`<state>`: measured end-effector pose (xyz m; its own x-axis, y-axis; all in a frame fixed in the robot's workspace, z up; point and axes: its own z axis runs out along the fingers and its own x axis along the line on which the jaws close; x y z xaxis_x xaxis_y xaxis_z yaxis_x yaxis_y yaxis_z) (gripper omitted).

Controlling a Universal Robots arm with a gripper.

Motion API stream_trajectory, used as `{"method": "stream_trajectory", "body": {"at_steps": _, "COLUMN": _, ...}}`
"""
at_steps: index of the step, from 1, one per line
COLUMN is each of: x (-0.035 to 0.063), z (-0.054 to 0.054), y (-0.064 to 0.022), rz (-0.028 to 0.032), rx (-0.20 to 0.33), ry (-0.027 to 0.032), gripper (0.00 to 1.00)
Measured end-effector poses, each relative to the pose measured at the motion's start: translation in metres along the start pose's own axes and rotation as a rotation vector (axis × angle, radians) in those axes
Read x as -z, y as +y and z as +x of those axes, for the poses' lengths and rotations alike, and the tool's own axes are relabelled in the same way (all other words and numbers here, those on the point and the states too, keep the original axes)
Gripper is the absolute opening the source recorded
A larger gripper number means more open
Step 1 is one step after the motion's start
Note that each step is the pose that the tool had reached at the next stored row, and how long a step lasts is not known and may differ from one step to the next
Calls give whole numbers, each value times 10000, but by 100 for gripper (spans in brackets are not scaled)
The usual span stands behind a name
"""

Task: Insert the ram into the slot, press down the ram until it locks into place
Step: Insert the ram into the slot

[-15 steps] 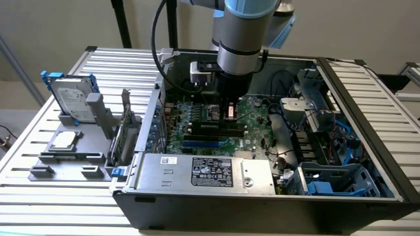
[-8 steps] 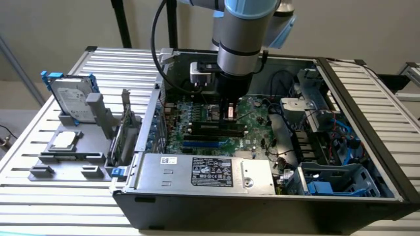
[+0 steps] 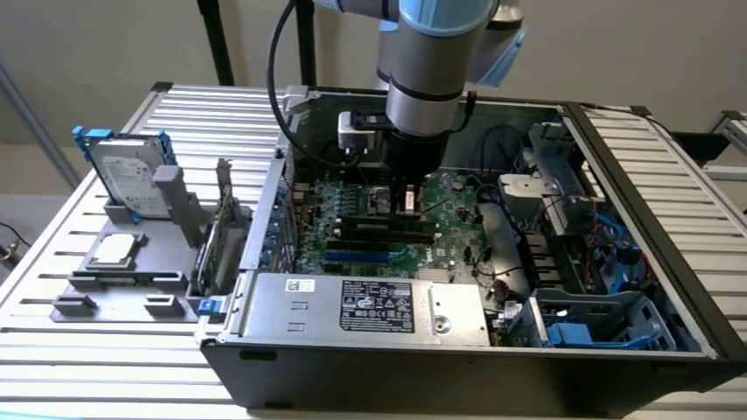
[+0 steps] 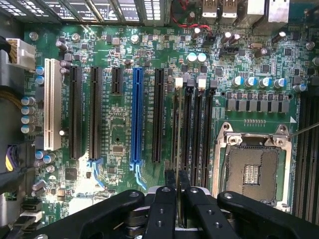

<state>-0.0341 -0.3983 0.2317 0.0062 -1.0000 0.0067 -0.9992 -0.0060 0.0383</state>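
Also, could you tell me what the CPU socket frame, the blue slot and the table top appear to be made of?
CPU socket frame: bare metal, likely steel; bright silvery sheen.
Blue slot: moulded plastic, smooth and uniformly coloured.
Table top: probably aluminium; pale grey ribbed slats with a dull shine.

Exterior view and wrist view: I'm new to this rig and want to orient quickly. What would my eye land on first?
First, the grey and blue arm reaching down into the open computer case at the exterior view's centre. In the wrist view, the gripper pinches the ram edge-on over the black memory slots, with a bright blue slot nearby on the green motherboard.
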Motion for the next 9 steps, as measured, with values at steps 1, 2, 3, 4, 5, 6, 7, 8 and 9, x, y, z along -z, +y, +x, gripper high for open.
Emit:
{"method": "stream_trajectory", "body": {"at_steps": 1, "x": -1, "z": 0, "y": 0, "rz": 0, "rx": -6, "ry": 0, "gripper": 13}}
{"method": "stream_trajectory", "body": {"at_steps": 2, "x": -3, "z": 0, "y": 0, "rz": 0, "rx": -8, "ry": 0, "gripper": 13}}
{"method": "stream_trajectory", "body": {"at_steps": 3, "x": -4, "z": 0, "y": 0, "rz": 0, "rx": -10, "ry": -1, "gripper": 13}}
{"method": "stream_trajectory", "body": {"at_steps": 4, "x": -6, "z": 0, "y": 0, "rz": 0, "rx": -10, "ry": 0, "gripper": 13}}
{"method": "stream_trajectory", "body": {"at_steps": 5, "x": -9, "z": 0, "y": 0, "rz": 0, "rx": -10, "ry": 0, "gripper": 13}}
{"method": "stream_trajectory", "body": {"at_steps": 6, "x": -10, "z": 0, "y": 0, "rz": 0, "rx": -12, "ry": 2, "gripper": 13}}
{"method": "stream_trajectory", "body": {"at_steps": 7, "x": -15, "z": 0, "y": 4, "rz": 0, "rx": -11, "ry": 4, "gripper": 13}}
{"method": "stream_trajectory", "body": {"at_steps": 8, "x": -18, "z": 0, "y": 5, "rz": 0, "rx": -10, "ry": 4, "gripper": 13}}
{"method": "stream_trajectory", "body": {"at_steps": 9, "x": -18, "z": -1, "y": 5, "rz": 0, "rx": -11, "ry": 4, "gripper": 13}}
